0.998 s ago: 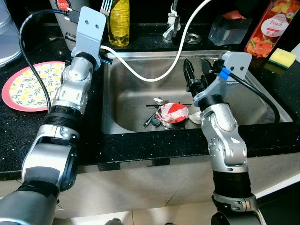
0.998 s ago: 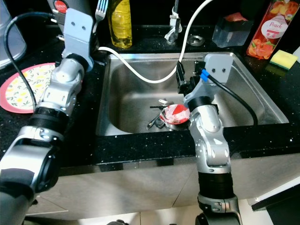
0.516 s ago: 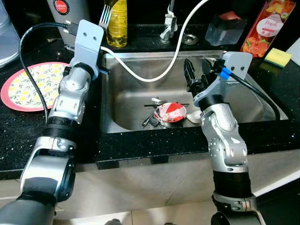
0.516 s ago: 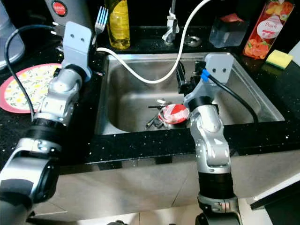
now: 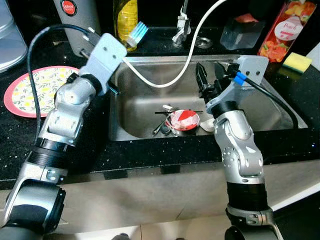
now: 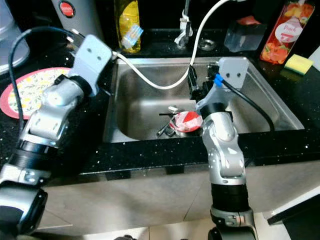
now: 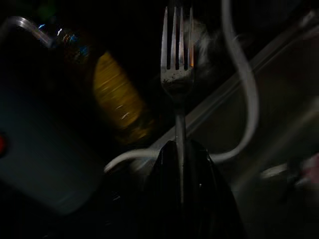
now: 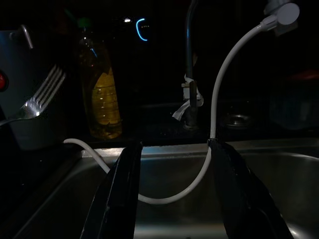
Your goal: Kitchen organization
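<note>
Currently the sink held a red bowl mid-frame. Right pincer hovered wide-open high above the sink, nearer than the left. Left pincer gripped a fork, tines away, upper left over the tabletop.

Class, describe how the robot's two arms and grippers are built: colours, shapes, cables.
Both arms are jointed silver shells with black bands. Each wrist carries a pale grey plate. A black cable loops off the left arm; the right arm has a black cable with a blue connector. The right gripper has two long black fingers.
</note>
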`<state>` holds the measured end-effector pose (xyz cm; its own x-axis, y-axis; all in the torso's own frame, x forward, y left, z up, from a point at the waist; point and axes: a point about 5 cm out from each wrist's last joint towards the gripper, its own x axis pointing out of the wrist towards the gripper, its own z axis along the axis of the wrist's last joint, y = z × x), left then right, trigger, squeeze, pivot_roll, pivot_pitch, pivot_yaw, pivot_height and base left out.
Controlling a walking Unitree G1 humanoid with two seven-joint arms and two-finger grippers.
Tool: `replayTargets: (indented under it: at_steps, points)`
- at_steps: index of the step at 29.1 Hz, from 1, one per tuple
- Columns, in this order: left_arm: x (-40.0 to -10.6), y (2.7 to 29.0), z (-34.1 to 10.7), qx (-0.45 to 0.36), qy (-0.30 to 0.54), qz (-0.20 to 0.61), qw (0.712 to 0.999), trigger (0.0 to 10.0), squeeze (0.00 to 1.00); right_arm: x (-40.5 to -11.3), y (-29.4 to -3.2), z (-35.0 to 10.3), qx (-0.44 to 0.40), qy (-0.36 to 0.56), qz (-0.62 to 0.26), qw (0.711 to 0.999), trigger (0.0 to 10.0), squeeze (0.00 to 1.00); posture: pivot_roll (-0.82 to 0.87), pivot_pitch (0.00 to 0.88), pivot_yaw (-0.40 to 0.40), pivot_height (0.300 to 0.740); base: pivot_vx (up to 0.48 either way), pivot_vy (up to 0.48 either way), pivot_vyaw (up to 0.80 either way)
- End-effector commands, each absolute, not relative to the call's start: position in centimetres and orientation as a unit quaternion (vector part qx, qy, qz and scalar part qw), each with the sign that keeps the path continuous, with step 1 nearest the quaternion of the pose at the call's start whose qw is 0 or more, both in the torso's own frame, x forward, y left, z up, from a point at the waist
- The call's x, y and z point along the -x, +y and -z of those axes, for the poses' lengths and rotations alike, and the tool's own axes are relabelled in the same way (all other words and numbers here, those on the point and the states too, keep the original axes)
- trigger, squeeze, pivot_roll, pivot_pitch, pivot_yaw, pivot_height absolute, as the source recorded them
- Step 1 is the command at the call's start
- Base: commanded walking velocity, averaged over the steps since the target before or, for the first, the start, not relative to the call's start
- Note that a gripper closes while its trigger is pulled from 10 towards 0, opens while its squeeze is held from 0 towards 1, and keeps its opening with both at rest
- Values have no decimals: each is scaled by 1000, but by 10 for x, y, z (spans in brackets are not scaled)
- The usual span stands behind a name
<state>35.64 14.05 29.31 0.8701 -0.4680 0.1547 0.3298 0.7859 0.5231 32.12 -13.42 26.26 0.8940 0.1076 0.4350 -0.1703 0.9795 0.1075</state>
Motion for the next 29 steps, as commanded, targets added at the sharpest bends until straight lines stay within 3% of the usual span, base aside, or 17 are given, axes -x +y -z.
replayTargets:
  at_steps: [1, 6, 14, 23, 25, 27, 29]
  points:
    - [-348, 132, -288, -221, -123, 260, 932, 10000, 0, -323, -135, -262, -75, -220, -69, 970, 10000, 0, 217, 58, -32, 740, 0, 0, 0]
    - [-335, 121, -267, -208, -74, 309, 925, 10000, 0, -325, -140, -261, -69, -218, -54, 972, 10000, 0, 209, 47, -33, 740, 0, 0, 0]
    - [-348, 121, -268, -123, -79, 194, 970, 10000, 0, -328, -152, -258, -54, -210, -23, 976, 10000, 0, 182, 44, -45, 740, 0, 0, 0]
    - [-350, 117, -277, -101, -86, 184, 974, 10000, 0, -323, -159, -260, -46, -220, -12, 974, 10000, 0, 181, 34, -35, 740, 0, 0, 0]
    - [-352, 116, -271, -107, -60, 183, 976, 10000, 0, -323, -160, -259, -46, -220, -10, 974, 10000, 0, 183, 33, -35, 740, 0, 0, 0]
    - [-351, 112, -250, -185, -7, 190, 964, 10000, 0, -324, -159, -258, -47, -220, -10, 974, 10000, 0, 188, 29, -36, 740, 0, 0, 0]
    - [-351, 111, -246, -192, 0, 188, 963, 10000, 0, -324, -158, -258, -48, -221, -11, 974, 10000, 0, 191, 26, -34, 740, 0, 0, 0]
